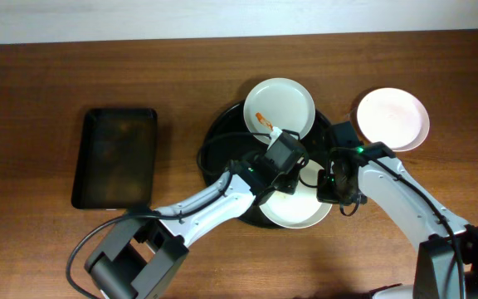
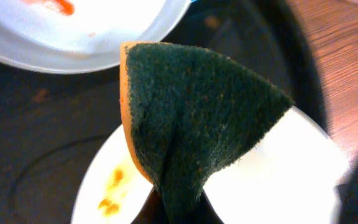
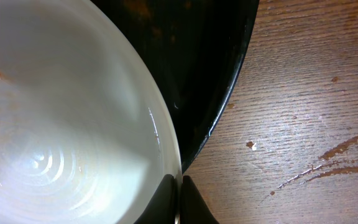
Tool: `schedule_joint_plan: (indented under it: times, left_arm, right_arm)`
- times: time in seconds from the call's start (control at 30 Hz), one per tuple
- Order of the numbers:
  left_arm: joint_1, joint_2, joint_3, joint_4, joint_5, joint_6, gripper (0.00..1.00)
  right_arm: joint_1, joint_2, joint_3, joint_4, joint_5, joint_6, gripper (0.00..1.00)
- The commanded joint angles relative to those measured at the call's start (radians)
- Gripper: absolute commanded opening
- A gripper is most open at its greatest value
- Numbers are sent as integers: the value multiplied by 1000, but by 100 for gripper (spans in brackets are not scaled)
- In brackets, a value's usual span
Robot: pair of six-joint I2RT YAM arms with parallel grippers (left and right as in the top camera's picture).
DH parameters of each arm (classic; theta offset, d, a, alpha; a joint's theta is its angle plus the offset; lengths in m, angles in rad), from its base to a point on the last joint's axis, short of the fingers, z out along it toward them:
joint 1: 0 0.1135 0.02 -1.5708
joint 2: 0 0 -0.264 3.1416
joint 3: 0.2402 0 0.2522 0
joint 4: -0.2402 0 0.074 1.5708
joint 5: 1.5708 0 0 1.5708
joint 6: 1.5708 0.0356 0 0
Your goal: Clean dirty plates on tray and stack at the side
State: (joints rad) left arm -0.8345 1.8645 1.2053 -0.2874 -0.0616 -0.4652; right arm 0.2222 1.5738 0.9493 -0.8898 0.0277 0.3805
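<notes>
The round black tray (image 1: 222, 137) carries two white plates. The far plate (image 1: 280, 104) has an orange-red smear. The near plate (image 1: 297, 212) is partly hidden under both grippers. My left gripper (image 2: 180, 204) is shut on a green-and-orange sponge (image 2: 191, 118), which hangs just above the near plate (image 2: 291, 180), beside its orange smears (image 2: 110, 190). My right gripper (image 3: 179, 190) is shut on the right rim of the near plate (image 3: 61, 124), at the tray's edge (image 3: 216, 74). A third plate (image 1: 392, 118) lies on the table to the right of the tray, with no smear visible on it.
A smaller rectangular black tray (image 1: 116, 156) lies on the wooden table at the left. The table beside the round tray shows a few scuffs and crumbs (image 3: 328, 155). The two arms (image 1: 214, 199) reach in from the front edge.
</notes>
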Motion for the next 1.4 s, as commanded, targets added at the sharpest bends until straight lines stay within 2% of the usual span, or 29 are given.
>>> schedule_joint_plan:
  times: [0.0, 0.3, 0.53, 0.63, 0.77, 0.9, 1.03, 1.2, 1.37]
  left_arm:
    - [2, 51, 14, 53, 98, -18, 0]
    - [-2, 150, 14, 105, 140, -20, 0]
    - [0, 165, 20, 108, -90, 6, 0]
    - [11, 107, 41, 105, -124, 52, 0]
    - [55, -48, 55, 56, -123, 51, 0]
    - [130, -238, 55, -39, -123, 51, 0]
    - [225, -385, 55, -127, -122, 51, 0]
    - [360, -486, 55, -257, -119, 51, 0]
    - [454, -494, 55, -387, -119, 52, 0]
  right_arm:
    - [0, -11, -3, -6, 10, -10, 4]
    - [0, -11, -3, -5, 10, -10, 4]
    - [0, -11, -3, -3, 10, -11, 4]
    - [0, -11, -3, -2, 10, -19, 4]
    - [0, -12, 19, -5, 13, -37, 4]
    - [0, -12, 131, -83, 16, -37, 4]
    - [0, -12, 280, -216, 109, -37, 4]
    - [0, -12, 451, -378, 224, -57, 4]
    - [11, -12, 583, -472, 322, -89, 4]
